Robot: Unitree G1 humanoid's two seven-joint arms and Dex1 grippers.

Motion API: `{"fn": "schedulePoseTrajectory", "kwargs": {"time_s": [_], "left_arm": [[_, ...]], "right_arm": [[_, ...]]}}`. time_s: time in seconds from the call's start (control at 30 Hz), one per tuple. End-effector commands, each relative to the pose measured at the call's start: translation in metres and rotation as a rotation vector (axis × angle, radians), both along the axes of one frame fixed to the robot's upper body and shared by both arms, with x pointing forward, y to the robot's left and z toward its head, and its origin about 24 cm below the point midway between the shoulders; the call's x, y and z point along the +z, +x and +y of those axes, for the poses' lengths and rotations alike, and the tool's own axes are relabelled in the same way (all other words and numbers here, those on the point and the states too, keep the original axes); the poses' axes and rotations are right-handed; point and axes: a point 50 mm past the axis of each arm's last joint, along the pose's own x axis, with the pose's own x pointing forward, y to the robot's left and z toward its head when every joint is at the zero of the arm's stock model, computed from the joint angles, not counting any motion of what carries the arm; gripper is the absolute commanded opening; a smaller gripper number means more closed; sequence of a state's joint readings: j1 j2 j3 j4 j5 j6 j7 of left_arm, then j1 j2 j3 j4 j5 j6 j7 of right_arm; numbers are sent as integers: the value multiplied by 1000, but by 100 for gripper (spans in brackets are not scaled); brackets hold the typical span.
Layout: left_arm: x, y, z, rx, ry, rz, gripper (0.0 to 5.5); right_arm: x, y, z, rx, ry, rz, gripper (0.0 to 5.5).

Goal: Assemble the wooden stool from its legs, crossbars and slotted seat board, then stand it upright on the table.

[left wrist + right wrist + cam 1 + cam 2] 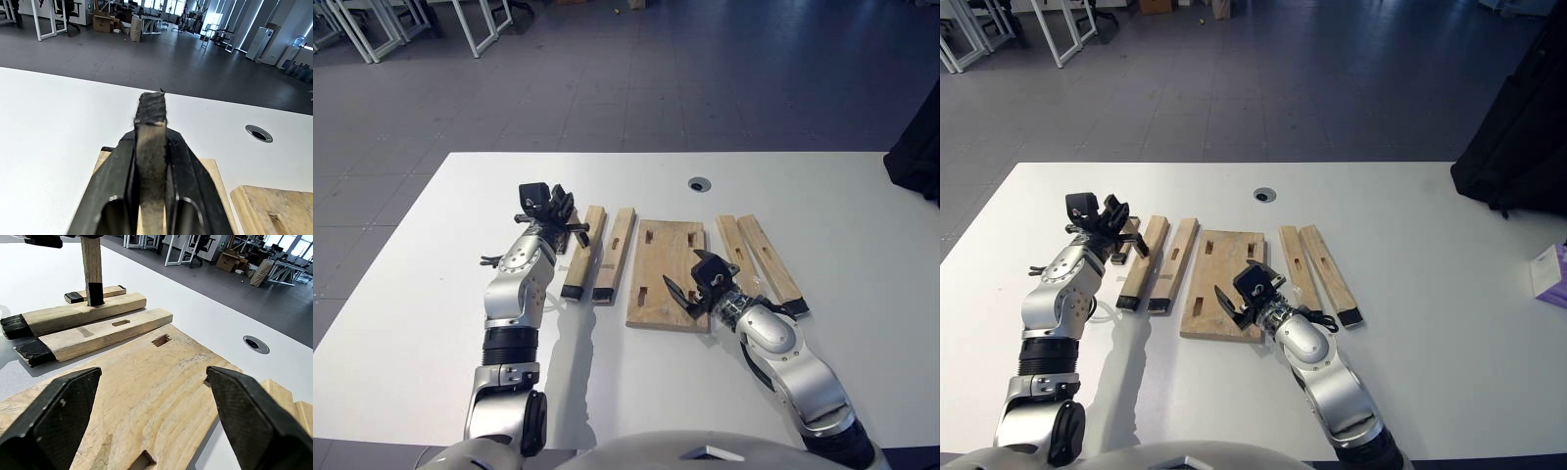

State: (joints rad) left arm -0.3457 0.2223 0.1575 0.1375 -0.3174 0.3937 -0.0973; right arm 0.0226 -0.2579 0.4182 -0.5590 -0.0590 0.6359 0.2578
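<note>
We are pinching the crossbar upright in the left gripper, black end down over the leftmost leg (lying near-to-far); the right gripper is hovering spread over the board.

Table: seat board, perhaps four legs

Plenty of bare bench left of the left legs and right of the right legs, plus the far strip around the cable hole. Middle's cramped: only slim gaps either side of the board. Left claw with its upright stick blocks over the left legs; the spread right claw hangs over the board's near end.
</note>
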Motion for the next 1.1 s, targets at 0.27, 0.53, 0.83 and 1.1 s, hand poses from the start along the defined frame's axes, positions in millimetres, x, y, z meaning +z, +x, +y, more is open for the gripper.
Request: {"fn": "schedulePoseTrajectory", "kwargs": {"time_s": [0.27,0.53,0.83,1.1], "left_arm": [[-65,-34,-9,67,24,199,43],[-99,-56,-5,58,170,398,43],[-116,-74,-13,67,44,463,43],[-32,-59,-16,51,28,150,43]], "right_arm": [[1,0,-1,1,-9,-14,396],[3,1,0,2,-8,-18,396],[6,2,-1,-6,-5,-25,396],[7,1,0,-19,-3,-31,396]]}}
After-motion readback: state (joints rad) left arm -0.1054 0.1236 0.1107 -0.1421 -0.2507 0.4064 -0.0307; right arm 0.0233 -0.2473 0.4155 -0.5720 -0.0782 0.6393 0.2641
